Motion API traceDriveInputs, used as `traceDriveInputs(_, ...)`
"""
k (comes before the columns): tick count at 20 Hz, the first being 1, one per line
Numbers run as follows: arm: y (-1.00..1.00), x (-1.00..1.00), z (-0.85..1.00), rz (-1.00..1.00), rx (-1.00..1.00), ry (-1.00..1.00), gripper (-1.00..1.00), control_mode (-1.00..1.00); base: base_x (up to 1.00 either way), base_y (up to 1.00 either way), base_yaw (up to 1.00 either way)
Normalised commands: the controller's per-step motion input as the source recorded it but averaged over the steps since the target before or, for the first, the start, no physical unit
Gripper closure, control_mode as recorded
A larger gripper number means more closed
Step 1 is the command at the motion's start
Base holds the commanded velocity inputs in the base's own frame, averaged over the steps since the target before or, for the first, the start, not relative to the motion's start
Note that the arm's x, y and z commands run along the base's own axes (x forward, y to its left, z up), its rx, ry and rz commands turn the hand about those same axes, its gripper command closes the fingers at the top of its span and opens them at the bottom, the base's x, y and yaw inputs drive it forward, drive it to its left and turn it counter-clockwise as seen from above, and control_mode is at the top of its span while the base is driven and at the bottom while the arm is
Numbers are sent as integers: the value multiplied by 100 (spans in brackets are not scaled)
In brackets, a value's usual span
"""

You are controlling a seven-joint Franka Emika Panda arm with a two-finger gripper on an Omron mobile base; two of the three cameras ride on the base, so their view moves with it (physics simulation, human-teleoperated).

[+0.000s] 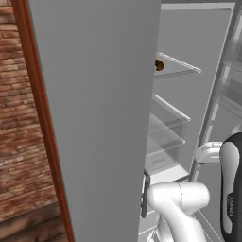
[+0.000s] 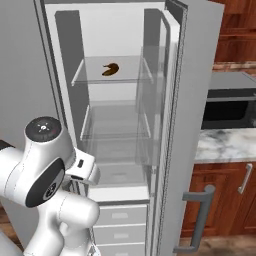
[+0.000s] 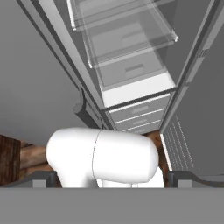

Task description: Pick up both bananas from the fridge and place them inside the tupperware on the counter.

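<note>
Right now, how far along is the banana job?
Done: the fridge stands open. In hand: nothing I can confirm; the hand's fingertips sit low, aimed at the lower drawers, grip unclear. Left: one banana lies on the top glass shelf; I cannot see a second one, nor the tupperware. No transfer is confirmed.

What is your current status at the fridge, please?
Gripper low before the open fridge, fingers apart, empty. One banana on top glass shelf. Path clear.

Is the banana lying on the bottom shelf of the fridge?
No, in the right base view the banana lies on the top glass shelf of the open fridge, with more shelves below it.
</note>
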Motion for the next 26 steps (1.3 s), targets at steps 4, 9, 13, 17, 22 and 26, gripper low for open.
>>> traceDriveInputs(4, 0, 0, 0, 0, 0, 0, -100, 100, 62, -15, 6)
traceDriveInputs(9, 0, 0, 0, 0, 0, 0, -100, 100, 55, -30, 11)
traceDriveInputs(13, 0, 0, 0, 0, 0, 0, -100, 100, 65, -32, 9)
traceDriveInputs(17, 0, 0, 0, 0, 0, 0, -100, 100, 65, -24, 1)
traceDriveInputs(22, 0, 0, 0, 0, 0, 0, -100, 100, 52, -8, 0)
traceDriveInputs(26, 0, 6, 0, 0, 0, 0, -100, -100, 9, 0, 0)
